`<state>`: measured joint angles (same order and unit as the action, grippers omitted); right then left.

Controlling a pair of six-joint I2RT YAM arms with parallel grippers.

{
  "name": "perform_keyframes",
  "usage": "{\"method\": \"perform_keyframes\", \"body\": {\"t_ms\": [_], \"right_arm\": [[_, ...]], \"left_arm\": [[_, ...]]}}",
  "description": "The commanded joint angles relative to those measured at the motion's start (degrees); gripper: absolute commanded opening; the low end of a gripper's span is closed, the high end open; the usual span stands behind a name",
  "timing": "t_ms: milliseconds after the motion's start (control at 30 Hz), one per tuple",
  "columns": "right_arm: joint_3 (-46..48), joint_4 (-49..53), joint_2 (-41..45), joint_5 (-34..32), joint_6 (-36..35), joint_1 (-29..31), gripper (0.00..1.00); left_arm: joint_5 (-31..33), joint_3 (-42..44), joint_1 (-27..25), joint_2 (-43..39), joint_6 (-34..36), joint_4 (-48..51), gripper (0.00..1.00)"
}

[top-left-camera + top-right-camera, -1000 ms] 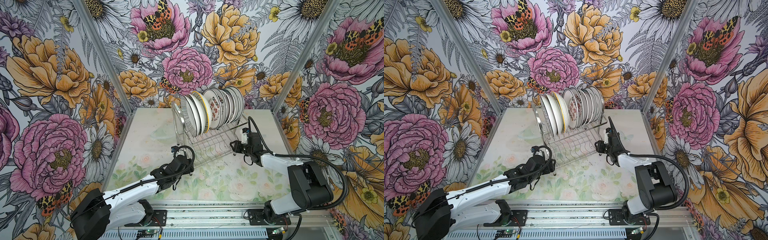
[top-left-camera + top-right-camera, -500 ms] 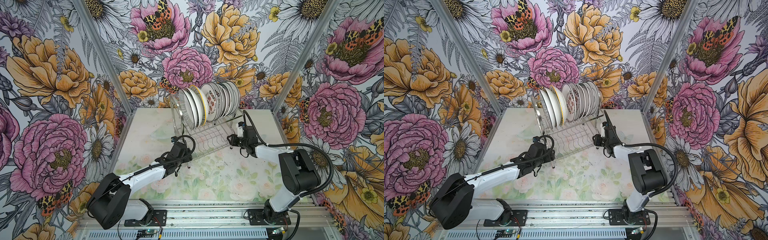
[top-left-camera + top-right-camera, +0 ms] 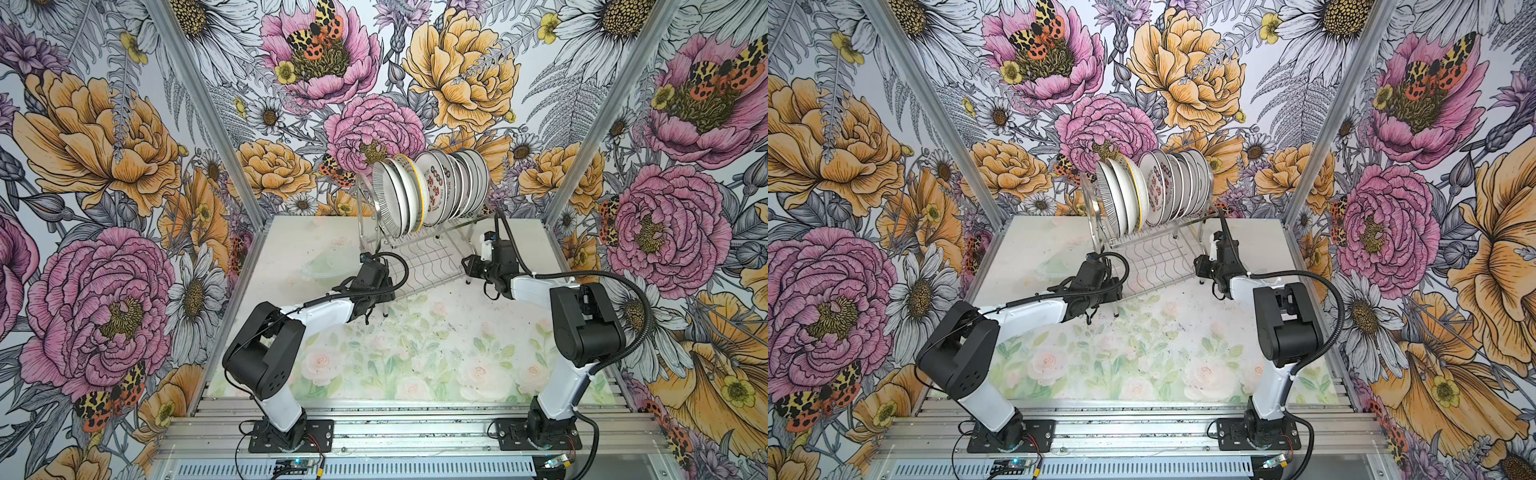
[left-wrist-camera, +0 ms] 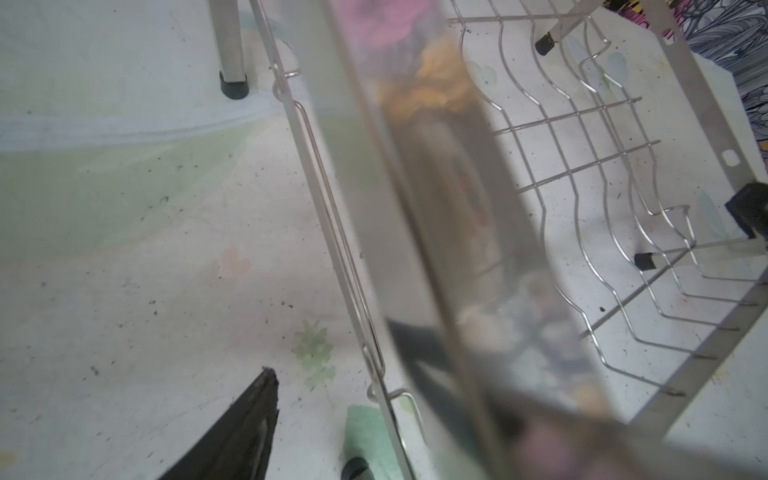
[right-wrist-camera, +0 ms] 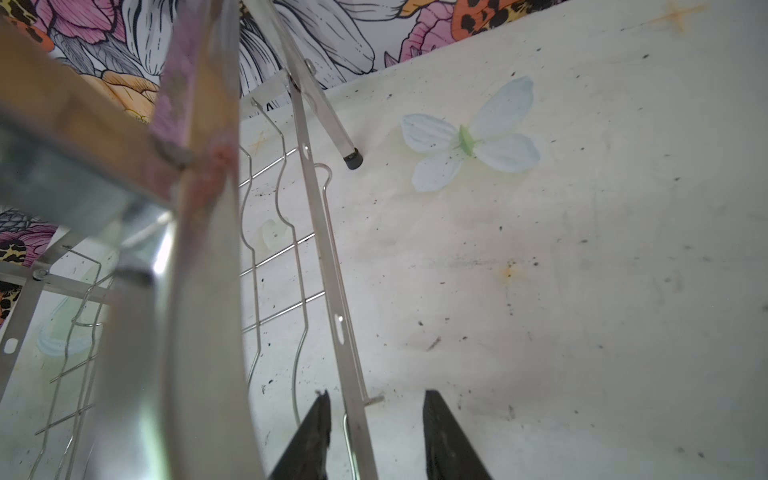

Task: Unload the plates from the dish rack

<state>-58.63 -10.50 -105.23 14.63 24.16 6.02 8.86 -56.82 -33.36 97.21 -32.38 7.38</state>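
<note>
Several white plates [image 3: 432, 191] [image 3: 1154, 191] stand on edge in the upper tier of the dish rack [image 3: 424, 262] [image 3: 1154, 257], close to the back wall. My left gripper [image 3: 384, 286] [image 3: 1108, 286] is at the rack's near left corner. In the left wrist view its jaws [image 4: 340, 415] stand wide across the side rail [image 4: 332, 208], and a blurred steel bar hides one finger. My right gripper [image 3: 469, 266] [image 3: 1200, 266] is at the lower tier's right end. Its open gripper [image 5: 376, 399] straddles the flat rail [image 5: 328, 257], with a gap on one side.
The floral back wall [image 3: 374, 124] rises directly behind the rack, and aluminium corner posts [image 3: 582, 145] flank it. The rack's black-capped legs [image 5: 353, 160] [image 4: 233, 85] rest on the printed mat [image 3: 415, 353]. Both arm bases sit on the front rail [image 3: 395, 428].
The rack with its plates has shifted back toward the rear wall. Both arms have reached further in with it, and both sets of jaws have narrowed a little around the rack's rails.
</note>
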Motion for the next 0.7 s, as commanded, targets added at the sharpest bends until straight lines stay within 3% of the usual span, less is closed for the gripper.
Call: {"method": "perform_keyframes", "body": {"t_ms": [0,667], "right_arm": [[-3.1,0.0,-1.1,4.9,9.2,-2.7,0.31],[-7.8,5.7,-4.4,15.0,1.8,-13.7,0.31]], "left_arm": [[-3.7,-5.1,-1.9,4.2,3.7,-1.8,0.73],[-7.7,-27.5,-10.2,21.4,7.1,0.4,0.71]]}}
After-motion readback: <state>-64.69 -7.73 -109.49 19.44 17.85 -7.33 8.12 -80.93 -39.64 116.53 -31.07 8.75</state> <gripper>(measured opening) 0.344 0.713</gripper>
